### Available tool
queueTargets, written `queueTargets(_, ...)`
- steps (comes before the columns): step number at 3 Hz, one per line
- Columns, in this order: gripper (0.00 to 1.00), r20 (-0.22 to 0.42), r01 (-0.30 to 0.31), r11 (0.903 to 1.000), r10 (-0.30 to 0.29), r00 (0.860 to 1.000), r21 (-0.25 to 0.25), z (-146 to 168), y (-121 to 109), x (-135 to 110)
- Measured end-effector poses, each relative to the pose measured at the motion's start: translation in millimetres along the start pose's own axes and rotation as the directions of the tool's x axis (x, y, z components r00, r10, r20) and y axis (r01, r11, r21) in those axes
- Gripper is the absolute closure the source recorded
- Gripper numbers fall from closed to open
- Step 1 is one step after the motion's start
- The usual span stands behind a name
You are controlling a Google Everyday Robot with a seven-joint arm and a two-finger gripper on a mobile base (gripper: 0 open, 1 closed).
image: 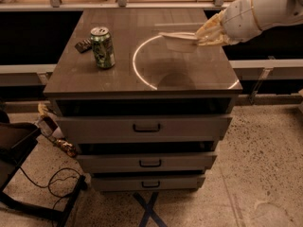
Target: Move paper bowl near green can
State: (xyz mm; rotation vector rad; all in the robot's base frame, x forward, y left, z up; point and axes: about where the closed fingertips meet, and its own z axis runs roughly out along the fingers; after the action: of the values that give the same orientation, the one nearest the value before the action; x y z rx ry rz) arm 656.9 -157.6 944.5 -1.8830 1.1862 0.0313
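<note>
The green can (102, 48) with whitish markings and a silver top stands upright on the left part of the brown cabinet top (142, 70). The white paper bowl (179, 40) hangs in the air above the right half of the top, well to the right of the can. My gripper (202, 34) comes in from the upper right and is shut on the bowl's right rim, holding it clear of the surface with its shadow below.
A small dark flat object (83, 45) lies just left of the can. A bright light ring (142, 60) marks the cabinet top. Below are three drawers (144, 126). A dark chair (14, 145) and cables sit on the floor at left.
</note>
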Motion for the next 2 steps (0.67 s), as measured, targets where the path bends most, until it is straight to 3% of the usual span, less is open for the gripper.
queueTargets(2,1.0,0.111,0.087,0.9958,-0.089,0.99,0.028,59,-9,-18)
